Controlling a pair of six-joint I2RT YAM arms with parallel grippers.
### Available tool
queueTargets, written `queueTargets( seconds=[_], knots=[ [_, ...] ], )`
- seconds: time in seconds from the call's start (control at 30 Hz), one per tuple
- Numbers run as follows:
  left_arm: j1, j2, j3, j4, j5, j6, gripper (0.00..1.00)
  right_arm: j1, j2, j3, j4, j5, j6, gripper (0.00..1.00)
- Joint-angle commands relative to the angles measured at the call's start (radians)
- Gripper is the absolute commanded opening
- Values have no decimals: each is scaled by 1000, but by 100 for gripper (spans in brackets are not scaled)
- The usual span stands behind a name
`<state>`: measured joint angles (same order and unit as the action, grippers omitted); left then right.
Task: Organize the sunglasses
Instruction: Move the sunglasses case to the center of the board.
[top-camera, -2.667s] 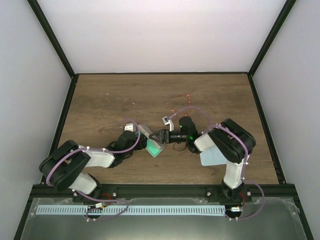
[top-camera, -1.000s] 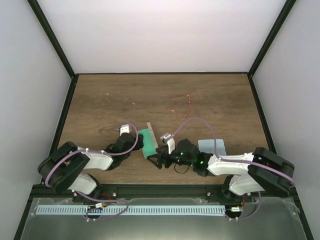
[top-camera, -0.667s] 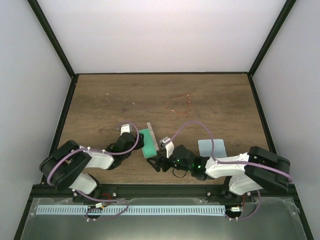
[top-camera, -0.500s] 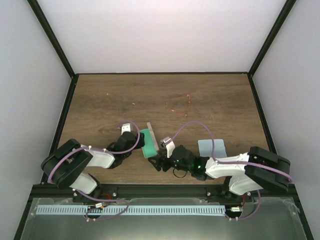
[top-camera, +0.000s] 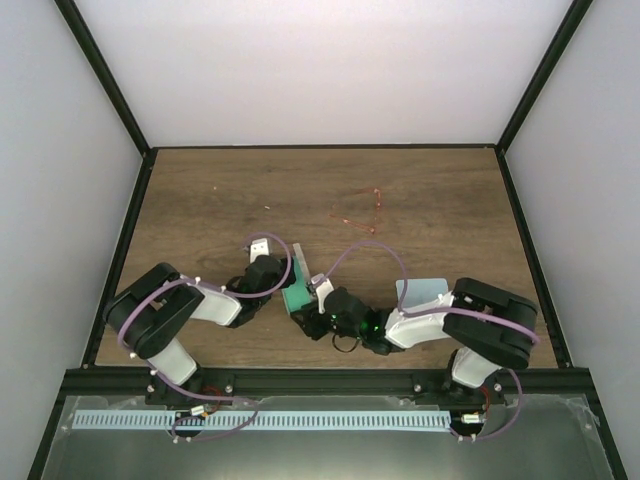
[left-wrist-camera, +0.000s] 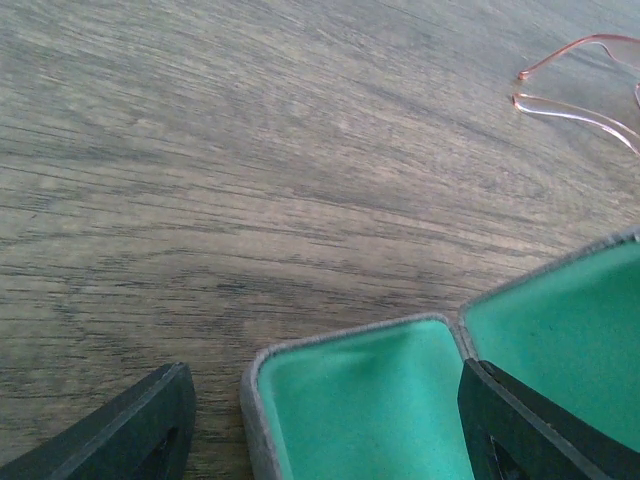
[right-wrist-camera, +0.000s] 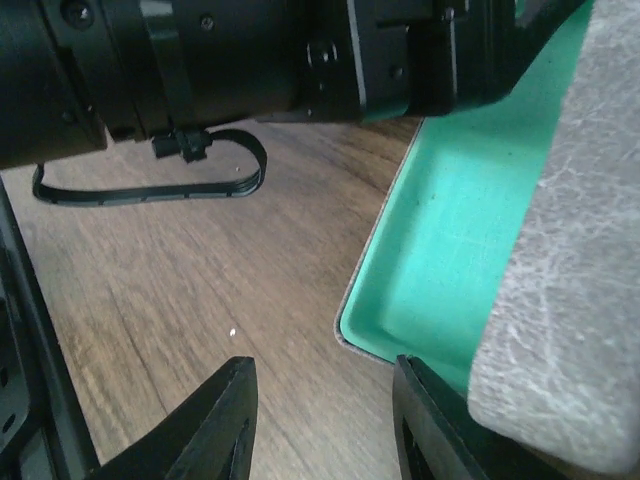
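**A:** Presumably the step in hand is readying the case (top-camera: 296, 290)?

**B:** So it appears. It lies open on the desk (top-camera: 220, 200), green lining up, with both arms at it. The left end effector (left-wrist-camera: 322, 380) has its fingers parted astride one corner. The right end effector (right-wrist-camera: 322, 370) is likewise spread about the rim, gripping nothing.

**A:** And the sunglasses (top-camera: 362, 208)?

**B:** Well apart from both, farther up the desk beyond the case. The next move calls for one arm to reach out and pinch the thin red frame gently.
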<state>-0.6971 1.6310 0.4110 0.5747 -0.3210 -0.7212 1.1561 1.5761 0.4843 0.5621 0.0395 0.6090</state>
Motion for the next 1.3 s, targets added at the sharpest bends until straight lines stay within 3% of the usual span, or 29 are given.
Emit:
queueTargets(
  seconds=[0.0, 0.9, 1.27],
  knots=[
    [1, 63, -30, -147, 30, -13, 75, -35, 50, 51, 11, 7, -5, 40],
    [2, 24, -65, -180, 1, -42, 75, -289, 259, 243, -37, -115, -109, 40],
    [2, -127, -141, -211, -25, -71, 75, -342, 386, 344, -52, -133, -133, 40]
  ],
)
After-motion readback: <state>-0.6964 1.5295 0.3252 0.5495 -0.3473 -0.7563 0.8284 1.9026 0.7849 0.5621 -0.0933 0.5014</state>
